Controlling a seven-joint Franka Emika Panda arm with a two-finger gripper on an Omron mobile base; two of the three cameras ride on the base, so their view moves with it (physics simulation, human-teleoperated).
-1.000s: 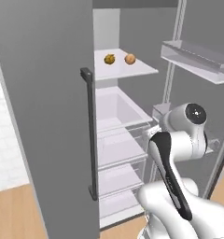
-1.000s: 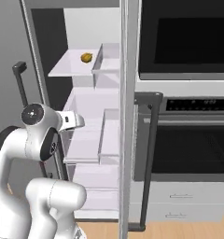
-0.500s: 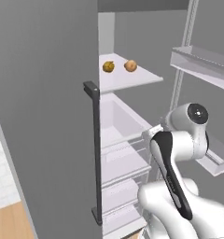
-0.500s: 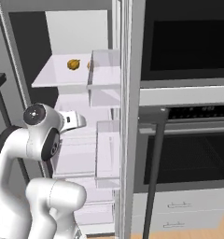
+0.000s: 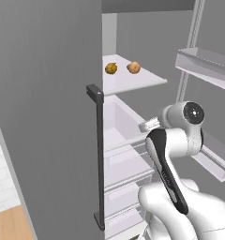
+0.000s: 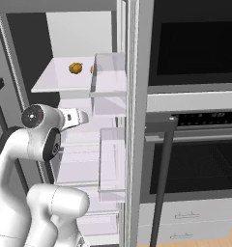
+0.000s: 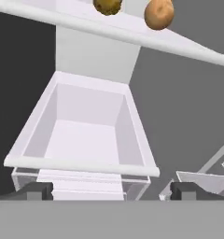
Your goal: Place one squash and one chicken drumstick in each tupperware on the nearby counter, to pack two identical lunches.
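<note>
The fridge stands open, its grey door (image 5: 48,117) swung out to the left with a dark vertical handle (image 5: 100,154) along its edge. On the white upper shelf (image 5: 128,82) sit two small round items side by side, near each other but apart: a yellow, lumpy squash (image 5: 111,68) to the left and a smoother orange-brown one (image 5: 133,67) to the right, whose kind I cannot tell for sure. From the right base view the yellow squash (image 6: 76,68) lies on the same shelf (image 6: 55,79), with the other item partly hidden behind a clear door bin (image 6: 109,77). Below the shelf an empty white drawer (image 7: 88,133) projects forward, and the hand view looks into it from just in front, with both items above at the top edge. The pincer (image 7: 112,190) stands wide, its two dark finger tips (image 7: 35,191) far apart at the bottom of the hand view, with nothing between them. The white arm (image 5: 173,150) reaches toward the fridge interior at the drawer's level. To the right of the fridge is a black wall oven (image 6: 195,144) with a silver horizontal handle (image 6: 161,188)
</note>
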